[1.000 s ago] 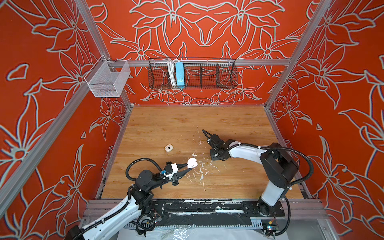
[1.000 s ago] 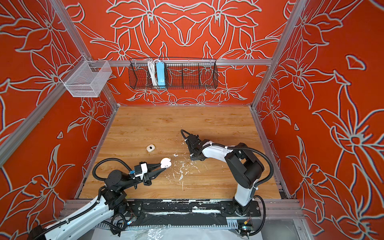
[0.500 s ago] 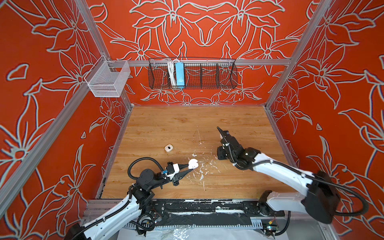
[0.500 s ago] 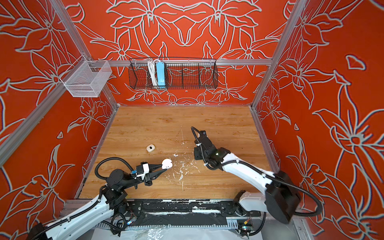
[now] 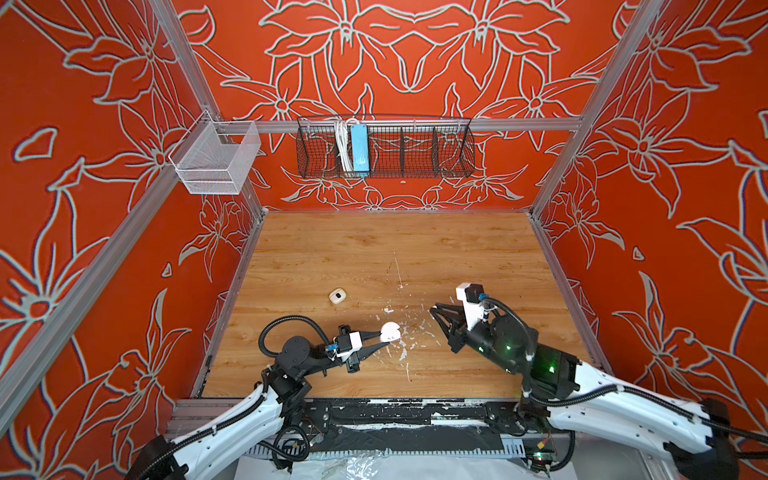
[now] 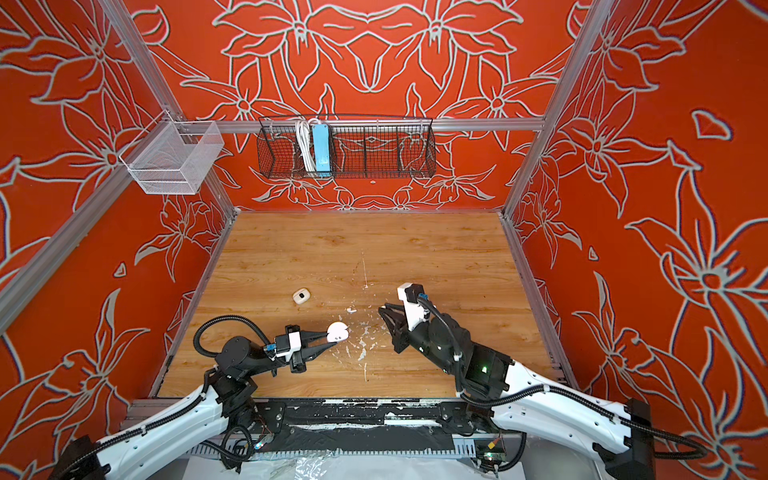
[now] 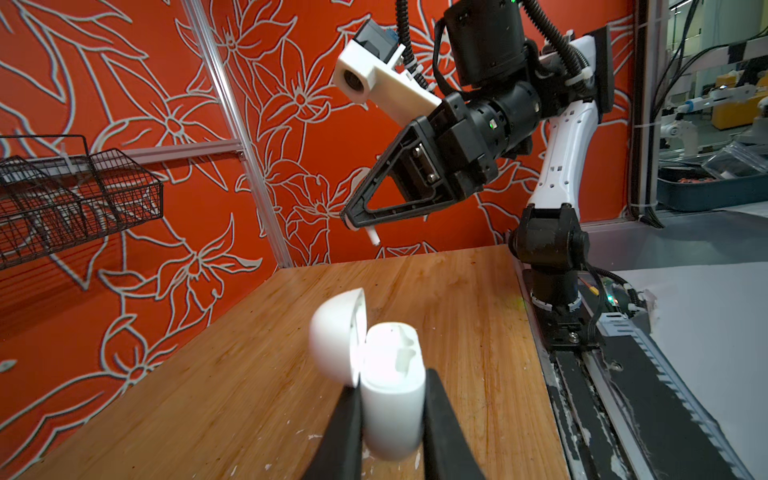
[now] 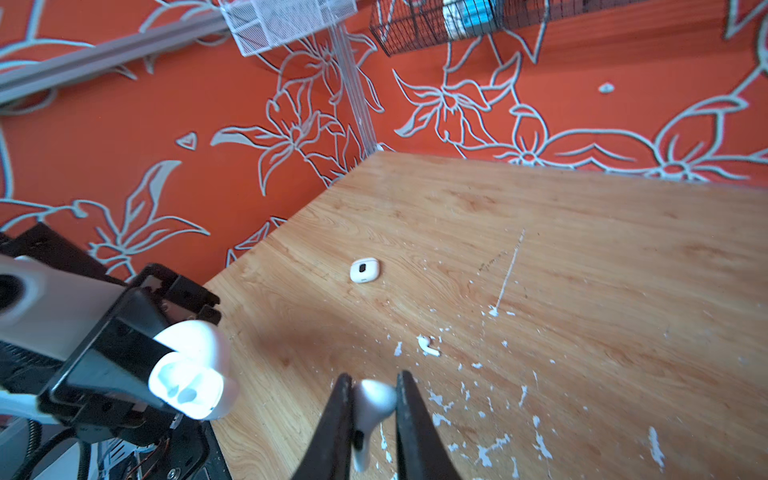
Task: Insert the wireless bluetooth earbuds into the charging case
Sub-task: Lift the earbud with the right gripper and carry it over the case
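My left gripper (image 5: pixel 383 335) (image 6: pixel 329 336) (image 7: pixel 392 384) is shut on the white charging case (image 5: pixel 390 331) (image 6: pixel 338 331) (image 7: pixel 392 399), held above the table's front left with its lid hinged open. The case (image 8: pixel 189 384) shows two empty wells. My right gripper (image 5: pixel 434 309) (image 6: pixel 381 310) (image 8: pixel 372 390) hangs to the right of the case, above the table, and is shut on one white earbud (image 8: pixel 374 401) (image 7: pixel 373 237), whose stem sticks out of the tips. A second earbud (image 8: pixel 428 345) (image 5: pixel 388 310) (image 6: pixel 351 310) lies on the wood between the two grippers.
Another small white case with a dark spot (image 5: pixel 337 296) (image 6: pixel 301 296) (image 8: pixel 365 270) lies shut on the table, left of centre. White paint flecks (image 5: pixel 403 353) dot the front middle. A black wire basket (image 5: pixel 384 151) and a white mesh basket (image 5: pixel 216 160) hang on the walls.
My right arm has swung round to the right, and its gripper has come back from mid-table toward the front. The left gripper with the case has barely moved.
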Controlling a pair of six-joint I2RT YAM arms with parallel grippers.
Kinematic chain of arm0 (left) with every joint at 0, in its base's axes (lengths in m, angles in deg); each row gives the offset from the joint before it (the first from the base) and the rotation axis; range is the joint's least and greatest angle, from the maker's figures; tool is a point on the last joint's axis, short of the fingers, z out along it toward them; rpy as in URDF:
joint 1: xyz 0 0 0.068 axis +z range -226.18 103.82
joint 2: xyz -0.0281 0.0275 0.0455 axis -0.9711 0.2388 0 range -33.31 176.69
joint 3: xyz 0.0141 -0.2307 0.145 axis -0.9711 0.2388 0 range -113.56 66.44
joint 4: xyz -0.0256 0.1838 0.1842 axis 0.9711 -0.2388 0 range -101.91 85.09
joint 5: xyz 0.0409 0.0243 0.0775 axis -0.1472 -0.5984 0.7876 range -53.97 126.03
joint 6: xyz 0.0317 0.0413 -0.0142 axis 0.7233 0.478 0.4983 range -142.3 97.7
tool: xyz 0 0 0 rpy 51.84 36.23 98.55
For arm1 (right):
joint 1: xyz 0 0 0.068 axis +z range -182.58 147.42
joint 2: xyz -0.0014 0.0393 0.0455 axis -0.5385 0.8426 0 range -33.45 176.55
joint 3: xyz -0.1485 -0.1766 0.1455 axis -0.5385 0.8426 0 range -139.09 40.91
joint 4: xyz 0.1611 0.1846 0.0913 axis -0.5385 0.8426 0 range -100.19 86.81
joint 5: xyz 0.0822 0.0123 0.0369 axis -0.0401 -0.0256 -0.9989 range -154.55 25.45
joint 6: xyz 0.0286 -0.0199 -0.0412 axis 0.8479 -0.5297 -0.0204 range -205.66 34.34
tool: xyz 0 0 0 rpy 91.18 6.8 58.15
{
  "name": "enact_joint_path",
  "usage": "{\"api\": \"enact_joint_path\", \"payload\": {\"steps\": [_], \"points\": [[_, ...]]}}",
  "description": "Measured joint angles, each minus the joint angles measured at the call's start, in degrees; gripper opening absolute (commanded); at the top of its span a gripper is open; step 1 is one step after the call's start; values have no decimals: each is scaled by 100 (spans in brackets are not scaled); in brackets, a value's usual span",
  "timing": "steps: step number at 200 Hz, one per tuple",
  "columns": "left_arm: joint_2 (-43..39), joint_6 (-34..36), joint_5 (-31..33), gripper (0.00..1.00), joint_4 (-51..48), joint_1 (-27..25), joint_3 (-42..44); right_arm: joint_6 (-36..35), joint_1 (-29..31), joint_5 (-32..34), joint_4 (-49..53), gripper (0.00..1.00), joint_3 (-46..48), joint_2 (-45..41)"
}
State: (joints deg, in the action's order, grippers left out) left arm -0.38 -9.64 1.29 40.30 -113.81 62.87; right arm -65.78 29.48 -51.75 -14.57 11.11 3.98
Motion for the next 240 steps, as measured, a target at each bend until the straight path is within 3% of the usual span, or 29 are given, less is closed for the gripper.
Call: {"api": "enact_joint_path", "payload": {"steps": [62,89,143,240], "points": [[-315,153,-81,0,101,-70,122,-315,341,-142,-874,16,531,-455],[-485,162,232,0,0,-72,125,-313,511,-85,-1287,16,531,-267],[-1191,94,1414,0,-446,-74,240,0,649,422,-1993,15,411,861],[-1390,-22,2022,0,-769,-74,249,319,1432,1703,-2824,11,-501,2485]]}}
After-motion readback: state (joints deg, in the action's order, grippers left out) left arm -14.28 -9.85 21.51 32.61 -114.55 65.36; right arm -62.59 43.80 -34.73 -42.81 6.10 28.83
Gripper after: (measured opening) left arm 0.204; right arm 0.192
